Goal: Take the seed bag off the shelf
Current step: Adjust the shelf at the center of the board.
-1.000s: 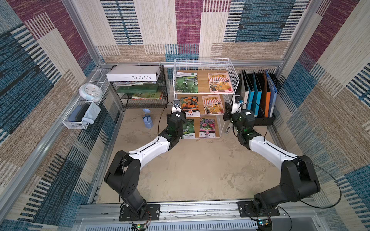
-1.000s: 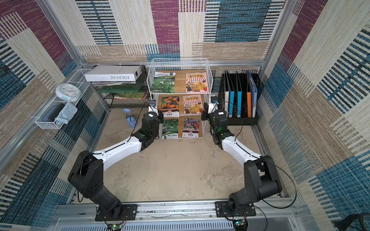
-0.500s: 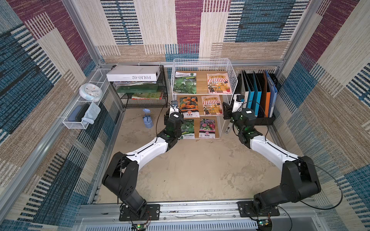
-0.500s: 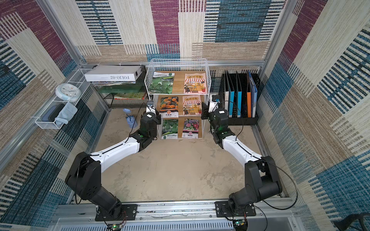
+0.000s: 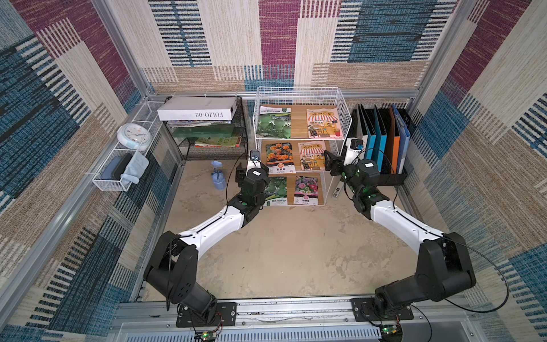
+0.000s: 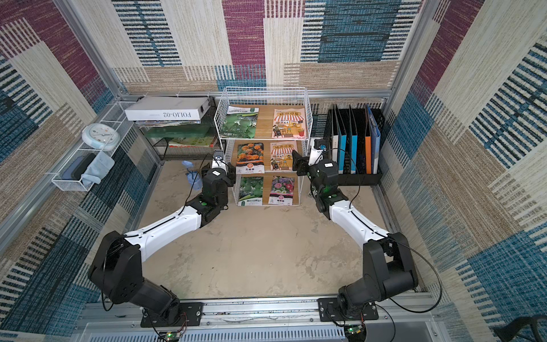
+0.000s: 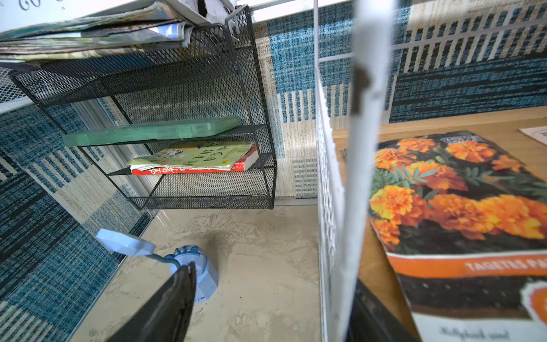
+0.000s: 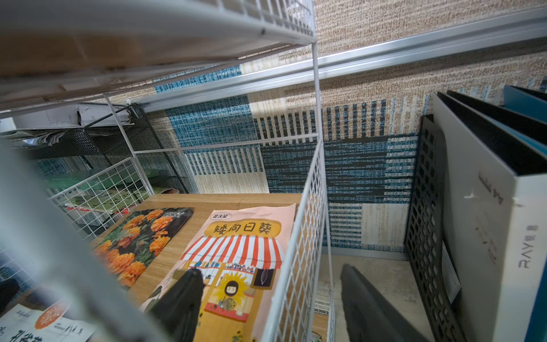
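The shelf (image 5: 297, 91) is a white wire-grid rack with three wooden tiers at the back middle, seen in both top views (image 6: 263, 91). Several seed bags lie flat on its boards. On the middle tier are a marigold bag (image 5: 279, 157) (image 7: 458, 207) and a pink sunflower bag (image 5: 312, 154) (image 8: 242, 251). My left gripper (image 7: 275, 281) (image 5: 262, 168) is open astride the shelf's left wire side, one finger over the floor, one over the board. My right gripper (image 8: 270, 269) (image 5: 331, 162) is open astride the right wire side, one finger above the sunflower bag. Neither holds anything.
A black mesh tray rack (image 5: 213, 148) with a white box and books stands left of the shelf. A black file holder with binders (image 5: 381, 142) stands close on the right. A small blue gadget (image 5: 218, 179) sits on the floor. A white wire basket (image 5: 118, 174) with a clock hangs on the left wall.
Both grippers have gone from shut to open at the shelf's two sides. The arms have barely shifted.
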You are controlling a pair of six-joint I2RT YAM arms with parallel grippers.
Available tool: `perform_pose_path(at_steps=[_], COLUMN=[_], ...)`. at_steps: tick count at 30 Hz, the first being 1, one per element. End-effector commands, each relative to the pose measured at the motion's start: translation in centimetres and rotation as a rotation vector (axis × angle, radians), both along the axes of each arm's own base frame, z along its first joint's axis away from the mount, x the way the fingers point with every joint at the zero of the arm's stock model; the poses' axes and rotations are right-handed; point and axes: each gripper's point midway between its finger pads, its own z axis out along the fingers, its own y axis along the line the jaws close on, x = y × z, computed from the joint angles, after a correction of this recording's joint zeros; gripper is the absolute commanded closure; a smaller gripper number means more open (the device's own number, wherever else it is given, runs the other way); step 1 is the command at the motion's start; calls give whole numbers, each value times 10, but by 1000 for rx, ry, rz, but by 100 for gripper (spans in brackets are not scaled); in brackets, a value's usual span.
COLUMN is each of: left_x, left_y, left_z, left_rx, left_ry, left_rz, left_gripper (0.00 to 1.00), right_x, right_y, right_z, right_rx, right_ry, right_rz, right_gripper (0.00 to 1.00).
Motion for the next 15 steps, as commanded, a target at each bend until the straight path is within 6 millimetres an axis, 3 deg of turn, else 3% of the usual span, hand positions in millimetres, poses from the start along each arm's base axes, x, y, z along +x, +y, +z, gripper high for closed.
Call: perform_pose_path(at_steps=[1, 8, 15], left_x=[-6, -21, -50], left_y=[1, 0, 2], left_z=[1, 19, 24], left_rx=[12, -13, -22], left_ry=[13, -19, -24], left_rz=[-17, -66, -144], left_gripper=[21, 18, 3], right_x=[-4, -15, -49], right_y=[-1, -4, -10], right_z=[11, 12, 5], right_rx=[-2, -10, -40], right_ry=[-30, -33, -35], right_rz=[2, 2, 29], right_gripper=[19, 13, 11])
